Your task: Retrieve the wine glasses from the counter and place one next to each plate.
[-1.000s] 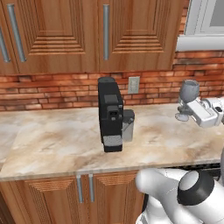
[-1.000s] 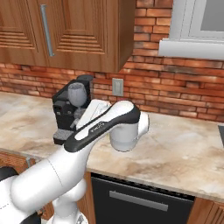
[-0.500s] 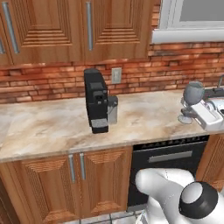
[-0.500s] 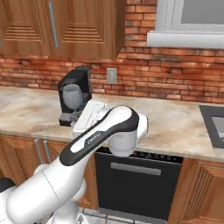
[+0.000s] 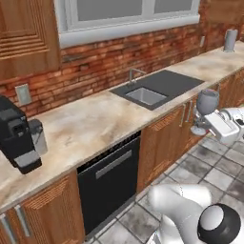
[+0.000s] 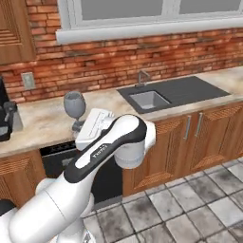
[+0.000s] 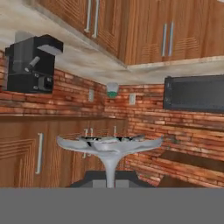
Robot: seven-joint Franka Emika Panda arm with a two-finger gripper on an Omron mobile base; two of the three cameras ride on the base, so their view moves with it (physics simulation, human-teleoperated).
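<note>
Your arm reaches level at mid-right of the left base view, gripper [image 5: 202,125] closed on an upright wine glass [image 5: 207,103] stem, off the desk [image 5: 90,124].

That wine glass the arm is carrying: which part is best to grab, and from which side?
The thin stem, from the side. The wine glass is upright, with a wide rounded bowl above and a flat foot below, so the jaws fit only the narrow stem. The gripper holds it there now, jaws shut level on the stem.
</note>
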